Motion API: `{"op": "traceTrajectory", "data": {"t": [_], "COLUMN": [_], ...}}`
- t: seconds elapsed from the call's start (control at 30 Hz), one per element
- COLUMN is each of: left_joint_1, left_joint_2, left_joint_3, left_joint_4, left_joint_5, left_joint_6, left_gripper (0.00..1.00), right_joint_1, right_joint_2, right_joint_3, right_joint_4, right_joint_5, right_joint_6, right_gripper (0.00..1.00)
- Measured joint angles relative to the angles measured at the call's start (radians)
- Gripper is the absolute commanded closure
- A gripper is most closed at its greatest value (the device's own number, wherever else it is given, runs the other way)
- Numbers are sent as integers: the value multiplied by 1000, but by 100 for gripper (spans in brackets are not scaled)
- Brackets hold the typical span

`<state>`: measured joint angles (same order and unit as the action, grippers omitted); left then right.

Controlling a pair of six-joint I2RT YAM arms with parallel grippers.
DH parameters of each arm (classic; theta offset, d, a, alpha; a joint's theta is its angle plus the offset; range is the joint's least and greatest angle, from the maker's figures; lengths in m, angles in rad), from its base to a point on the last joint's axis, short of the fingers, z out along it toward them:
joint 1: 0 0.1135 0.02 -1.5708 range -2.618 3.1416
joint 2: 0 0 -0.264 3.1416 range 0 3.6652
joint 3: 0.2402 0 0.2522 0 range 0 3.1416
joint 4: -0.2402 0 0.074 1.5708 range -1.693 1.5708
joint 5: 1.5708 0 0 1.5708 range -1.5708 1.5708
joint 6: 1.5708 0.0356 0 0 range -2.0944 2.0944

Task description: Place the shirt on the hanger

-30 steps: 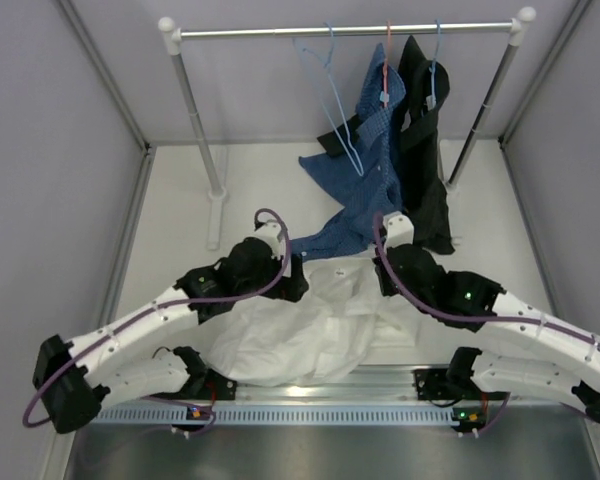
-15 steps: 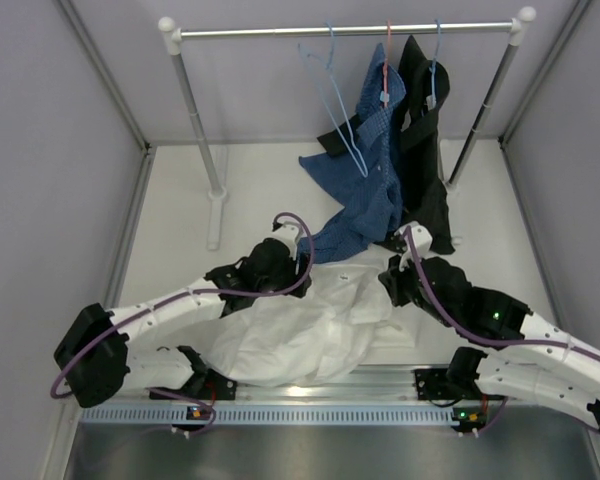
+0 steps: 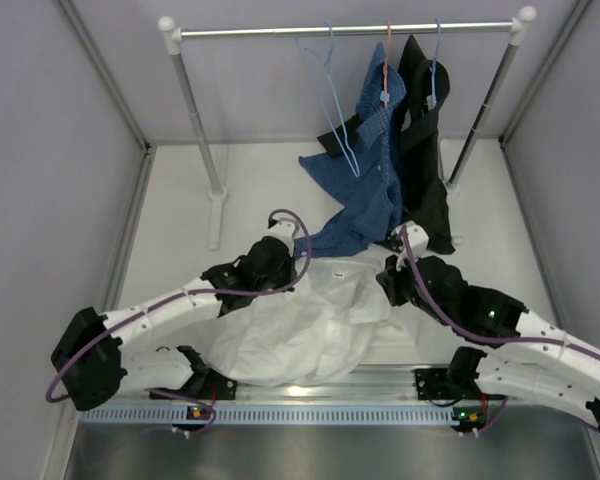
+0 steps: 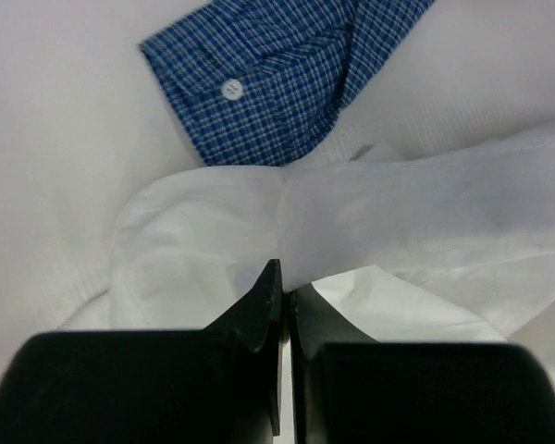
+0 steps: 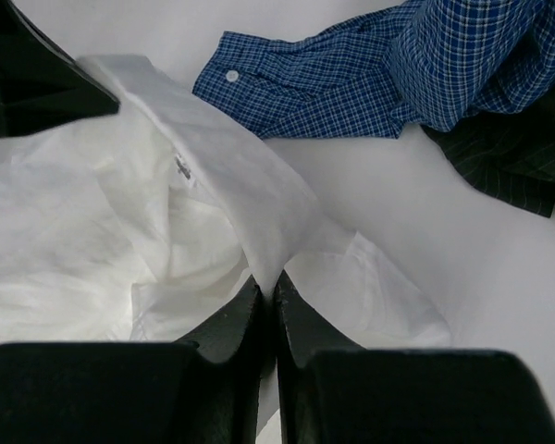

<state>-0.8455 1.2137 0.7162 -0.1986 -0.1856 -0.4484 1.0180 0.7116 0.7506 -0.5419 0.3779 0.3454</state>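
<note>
The shirt (image 3: 300,335) is lying crumpled on the table (image 3: 180,210), near side, between the two arms. Its far edge is being gripped at two spots, approx. in the collar area.

The left claw (image 4: 282,282) is being held clenched on a fold of white cloth at the far-left of the heap. The right claw (image 5: 268,282) is being held clenched on another white fold at the far-right, just beside the collar band.

The hanger (image 3: 335,100) is hanging empty from the rail (image 3: 350,30) on the far side, well apart from the shirt. It is left of the blue checked shirt (image 3: 365,200) and the black garment (image 3: 425,150).

Step in hand, as judged: pick-up is being done, w/ both grips set and the hanger not yet reached. Next move probably calls for a joint lift, w/ the claws being drawn apart so the collar and shoulders are being spread. Care is being called for re the checked sleeve, which is lying just beside the white cloth and could be dragged along.

Both arms are being stretched low over the table from the near corners, converging on the middle, w/ wrists tipped down at the cloth.
</note>
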Motion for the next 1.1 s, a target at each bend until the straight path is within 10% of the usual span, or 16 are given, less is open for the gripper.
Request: {"op": "traceTrajectory", "data": {"t": [0.5,0.93,1.1], "left_joint_1": [0,0,0], "left_joint_2": [-144,39,38], "left_joint_3": [833,161,182], "left_joint_4": [-500,-457,-405], "left_joint_5": [-126,9,7], "left_joint_6": [74,-67,-84], "left_gripper": [100,100,100], "right_joint_1": [-2,-5,-8], "right_joint_2": [241,205,187], "right_joint_3": [438,-86,-111], "right_joint_4": [69,83,86], "right_joint_5": [-147,32,36], "right_joint_6": [-23,252,256], "right_gripper": [98,98,73]}}
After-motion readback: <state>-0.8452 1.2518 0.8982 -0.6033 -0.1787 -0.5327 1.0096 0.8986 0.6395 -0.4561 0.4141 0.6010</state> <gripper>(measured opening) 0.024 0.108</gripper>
